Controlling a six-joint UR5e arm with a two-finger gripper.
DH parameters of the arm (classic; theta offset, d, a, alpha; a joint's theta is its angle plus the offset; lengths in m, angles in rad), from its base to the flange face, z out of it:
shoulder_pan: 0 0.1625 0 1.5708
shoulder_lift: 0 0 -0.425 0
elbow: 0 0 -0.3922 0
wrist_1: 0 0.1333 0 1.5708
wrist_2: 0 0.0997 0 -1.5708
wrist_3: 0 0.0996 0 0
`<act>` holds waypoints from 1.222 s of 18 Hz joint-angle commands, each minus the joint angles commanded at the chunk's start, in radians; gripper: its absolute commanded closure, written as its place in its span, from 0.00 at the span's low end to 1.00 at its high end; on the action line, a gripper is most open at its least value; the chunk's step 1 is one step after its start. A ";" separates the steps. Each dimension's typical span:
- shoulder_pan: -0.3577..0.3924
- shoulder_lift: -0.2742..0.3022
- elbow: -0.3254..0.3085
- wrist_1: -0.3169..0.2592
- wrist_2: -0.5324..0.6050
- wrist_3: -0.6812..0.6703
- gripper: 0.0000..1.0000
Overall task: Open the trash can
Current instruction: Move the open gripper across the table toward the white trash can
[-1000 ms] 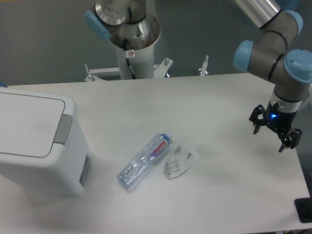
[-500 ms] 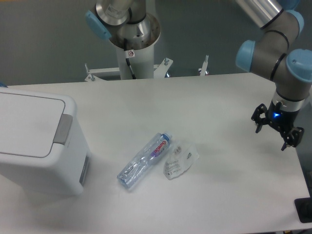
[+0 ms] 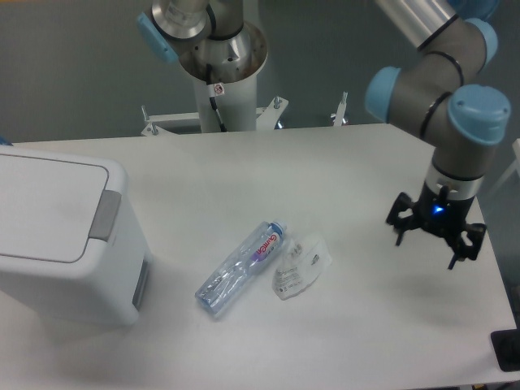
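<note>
The trash can (image 3: 61, 236) is a large white boxy bin at the table's left edge. Its flat lid is shut, with a grey push tab (image 3: 106, 216) at the lid's right edge and a grey strip on its right side. My gripper (image 3: 426, 244) hangs over the right part of the table, far right of the bin. Its fingers are spread and hold nothing.
A crushed clear plastic bottle (image 3: 241, 267) lies in the table's middle. A crumpled clear wrapper (image 3: 299, 267) lies just right of it. The arm's base column (image 3: 221, 77) stands behind the table. A dark object (image 3: 508, 349) sits at the lower right corner.
The gripper has moved left and toward the front of the table, staying open. The bin, bottle and wrapper have not moved.
</note>
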 joint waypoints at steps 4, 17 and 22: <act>-0.020 0.000 -0.015 0.003 -0.006 -0.033 0.00; -0.215 0.097 -0.060 -0.012 -0.022 -0.414 0.00; -0.241 0.140 -0.069 0.000 -0.063 -0.565 0.00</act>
